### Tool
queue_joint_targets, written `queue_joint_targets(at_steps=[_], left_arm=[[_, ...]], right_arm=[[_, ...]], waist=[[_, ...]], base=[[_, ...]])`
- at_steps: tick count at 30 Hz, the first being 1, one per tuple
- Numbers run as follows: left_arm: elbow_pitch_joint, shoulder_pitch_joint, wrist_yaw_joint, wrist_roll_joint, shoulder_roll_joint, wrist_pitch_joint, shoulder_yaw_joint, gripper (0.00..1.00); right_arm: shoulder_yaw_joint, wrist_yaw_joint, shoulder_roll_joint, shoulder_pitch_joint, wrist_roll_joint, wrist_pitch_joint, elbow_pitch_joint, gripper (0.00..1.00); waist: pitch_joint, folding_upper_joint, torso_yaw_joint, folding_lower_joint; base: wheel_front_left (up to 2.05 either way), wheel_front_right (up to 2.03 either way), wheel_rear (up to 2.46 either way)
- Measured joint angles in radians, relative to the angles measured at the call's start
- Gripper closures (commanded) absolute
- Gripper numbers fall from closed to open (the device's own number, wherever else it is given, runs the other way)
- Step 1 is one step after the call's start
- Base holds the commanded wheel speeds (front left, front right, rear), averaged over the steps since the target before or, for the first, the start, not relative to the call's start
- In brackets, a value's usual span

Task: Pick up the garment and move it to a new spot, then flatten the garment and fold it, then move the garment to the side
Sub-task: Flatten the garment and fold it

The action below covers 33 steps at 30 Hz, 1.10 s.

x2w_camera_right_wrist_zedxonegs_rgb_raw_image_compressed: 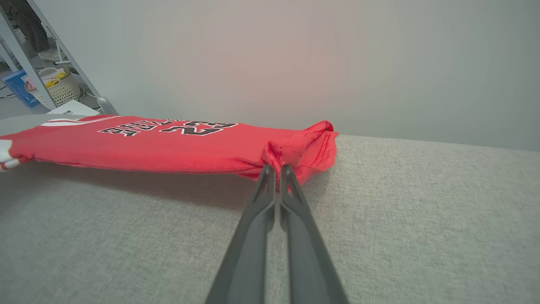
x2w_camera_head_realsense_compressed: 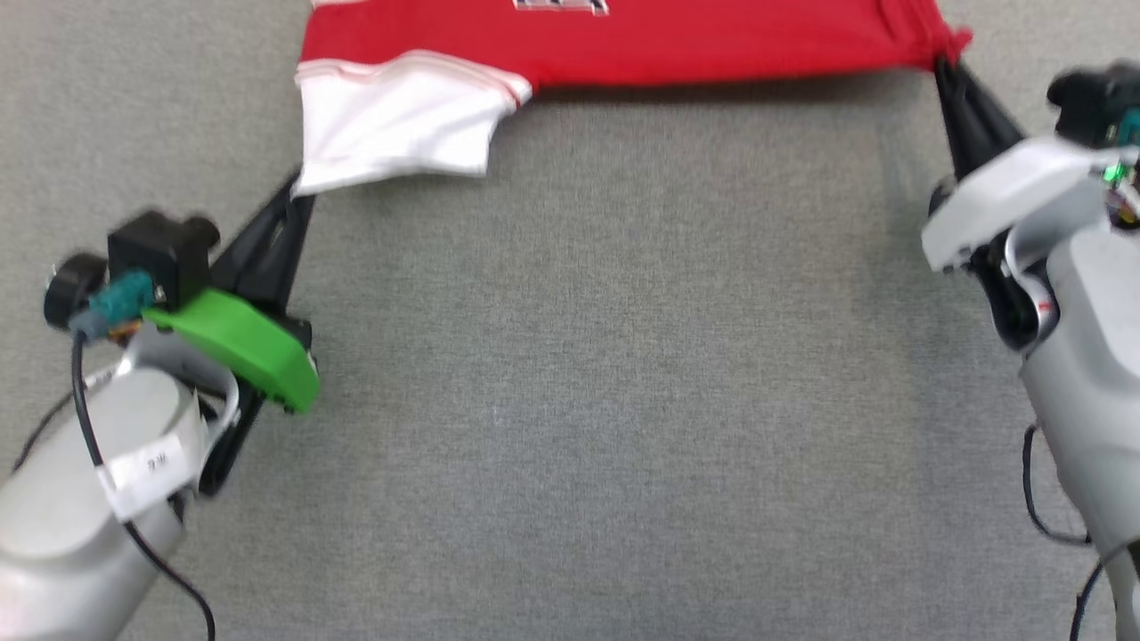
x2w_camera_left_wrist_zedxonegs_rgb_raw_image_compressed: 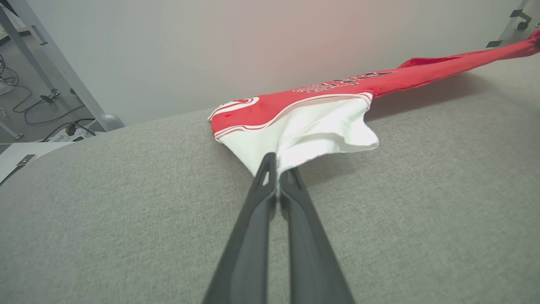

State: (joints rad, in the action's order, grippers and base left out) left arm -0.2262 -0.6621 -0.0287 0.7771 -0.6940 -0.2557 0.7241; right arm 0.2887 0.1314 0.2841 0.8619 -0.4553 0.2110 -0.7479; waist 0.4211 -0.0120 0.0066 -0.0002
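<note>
Grey fabric surface [x2w_camera_head_realsense_compressed: 570,401], garment [x2w_camera_head_realsense_compressed: 677,44] stretched between left pincer [x2w_camera_head_realsense_compressed: 298,190], right pincer [x2w_camera_head_realsense_compressed: 942,68]

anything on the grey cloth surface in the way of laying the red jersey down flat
Nothing visible. The red soft-fabric jersey T-shirt with white sleeves is stretched between the left gripper, shut on a sleeve, and the right gripper, shut on a red corner. The grey fabric surface before it looks bare.

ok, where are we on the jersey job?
Done: pickup. The left gripper is shut on the white sleeve, the right gripper on a red corner, the garment stretched between them above the grey surface, judging by the shadow. In hand: the move. Left: flattening, folding, moving aside.
</note>
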Motion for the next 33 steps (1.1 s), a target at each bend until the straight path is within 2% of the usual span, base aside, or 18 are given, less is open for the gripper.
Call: queue_joint_targets(at_steps=[7, 11, 17, 23, 29, 33], left_arm=[[0.107, 0.239, -0.066, 0.034, -0.034, 0.0, 0.006, 1.0], [0.165, 0.364, -0.1, 0.037, -0.04, 0.0, 0.007, 1.0], [0.252, 0.468, -0.142, 0.059, -0.042, 0.0, -0.012, 1.0], [0.315, 0.558, -0.144, 0.064, -0.082, 0.011, 0.018, 1.0], [0.363, 0.623, -0.144, 0.082, -0.128, 0.029, 0.034, 1.0], [0.387, 0.666, -0.138, 0.096, -0.147, 0.04, 0.052, 1.0]], right_arm=[[0.04, 0.0, 0.025, -0.182, -0.085, -0.012, 0.024, 1.0], [0.081, 0.0, 0.053, -0.269, -0.128, -0.076, 0.058, 1.0], [0.061, 0.0, 0.086, -0.372, -0.189, -0.129, 0.156, 1.0], [0.0, 0.0, 0.103, -0.521, -0.219, -0.197, 0.276, 1.0], [-0.089, 0.0, 0.102, -0.692, -0.233, -0.314, 0.416, 1.0], [-0.163, 0.0, 0.068, -0.783, -0.267, -0.399, 0.499, 1.0]], waist=[[-0.114, 0.0, 0.002, 0.0], [-0.176, 0.0, -0.001, 0.0], [-0.253, 0.0, -0.004, 0.0], [-0.312, 0.0, 0.0, 0.0], [-0.328, 0.0, 0.014, 0.0001], [-0.337, 0.0, 0.014, 0.0001]], base=[[0.0, 0.0, 0.0], [0.0, 0.0, 0.0], [0.0, 0.0, 0.0], [0.0, 0.0, 0.0], [0.0, 0.0, 0.0], [0.0, 0.0, 0.0]])
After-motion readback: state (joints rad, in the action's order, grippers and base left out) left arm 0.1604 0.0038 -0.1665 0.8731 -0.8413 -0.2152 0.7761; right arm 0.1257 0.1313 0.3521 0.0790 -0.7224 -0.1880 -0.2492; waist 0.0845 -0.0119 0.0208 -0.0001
